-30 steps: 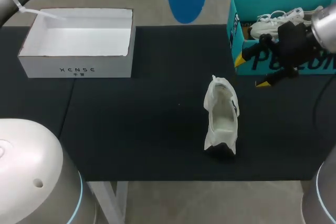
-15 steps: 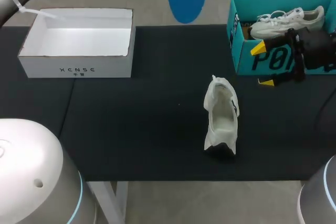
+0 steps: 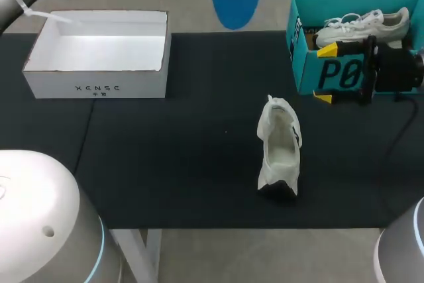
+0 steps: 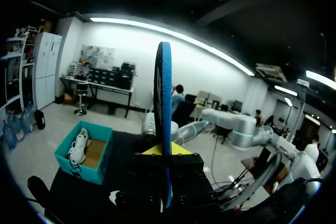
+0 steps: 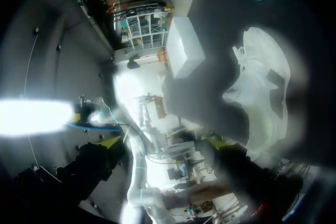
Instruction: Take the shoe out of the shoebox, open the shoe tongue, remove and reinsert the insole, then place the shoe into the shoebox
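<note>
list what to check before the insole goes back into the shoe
1. Blue insole gripped by left gripper: ok.
2. White shoe out on the table, its opening showing from above: ok.
3. Tongue pulled open enough: cannot tell.
4. Right gripper open and empty: ok.
5. Right gripper steadying the shoe: not ok, it is off by the teal shoebox, apart from the shoe.
6. White shoebox empty for the shoe: ok.
</note>
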`<action>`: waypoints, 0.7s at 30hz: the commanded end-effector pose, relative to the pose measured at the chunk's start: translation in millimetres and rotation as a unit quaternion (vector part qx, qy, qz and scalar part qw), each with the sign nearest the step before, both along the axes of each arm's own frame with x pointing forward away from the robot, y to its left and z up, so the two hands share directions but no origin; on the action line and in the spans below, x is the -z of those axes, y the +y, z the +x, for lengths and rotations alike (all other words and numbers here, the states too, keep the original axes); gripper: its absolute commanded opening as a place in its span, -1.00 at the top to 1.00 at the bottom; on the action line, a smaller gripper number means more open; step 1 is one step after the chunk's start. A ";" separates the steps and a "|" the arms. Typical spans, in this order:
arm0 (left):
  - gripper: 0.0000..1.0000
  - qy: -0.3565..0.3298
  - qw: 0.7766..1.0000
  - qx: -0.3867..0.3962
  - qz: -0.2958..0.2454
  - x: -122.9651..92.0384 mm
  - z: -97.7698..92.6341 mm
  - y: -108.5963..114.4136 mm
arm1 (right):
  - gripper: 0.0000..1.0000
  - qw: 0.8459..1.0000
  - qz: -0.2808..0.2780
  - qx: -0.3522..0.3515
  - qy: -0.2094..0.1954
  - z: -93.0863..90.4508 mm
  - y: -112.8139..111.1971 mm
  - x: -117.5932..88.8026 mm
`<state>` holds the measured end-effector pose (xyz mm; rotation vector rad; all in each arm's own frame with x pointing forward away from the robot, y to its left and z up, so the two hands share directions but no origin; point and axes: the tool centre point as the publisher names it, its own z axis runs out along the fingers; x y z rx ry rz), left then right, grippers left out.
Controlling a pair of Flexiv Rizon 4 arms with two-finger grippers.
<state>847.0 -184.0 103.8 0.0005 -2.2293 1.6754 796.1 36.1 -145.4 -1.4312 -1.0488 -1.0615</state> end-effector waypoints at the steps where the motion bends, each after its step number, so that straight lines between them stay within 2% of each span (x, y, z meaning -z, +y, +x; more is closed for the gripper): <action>1: 1.00 0.000 1.000 0.001 0.000 0.1 1.1 -0.3 | -1.00 1.000 -0.001 -0.007 0.002 12.4 14.4 -5.1; 8: 1.00 0.000 1.000 0.001 0.000 0.1 1.1 -0.3 | -1.00 1.000 0.007 -0.026 0.000 22.6 36.2 -15.9; 17: 1.00 0.000 1.000 0.001 0.000 0.1 1.1 -0.3 | -1.00 0.999 0.020 -0.027 -0.007 26.7 36.6 -30.5; 21: 1.00 0.000 1.000 0.001 0.000 0.1 1.1 -0.3 | -1.00 0.999 0.020 -0.027 -0.007 26.7 36.6 -30.5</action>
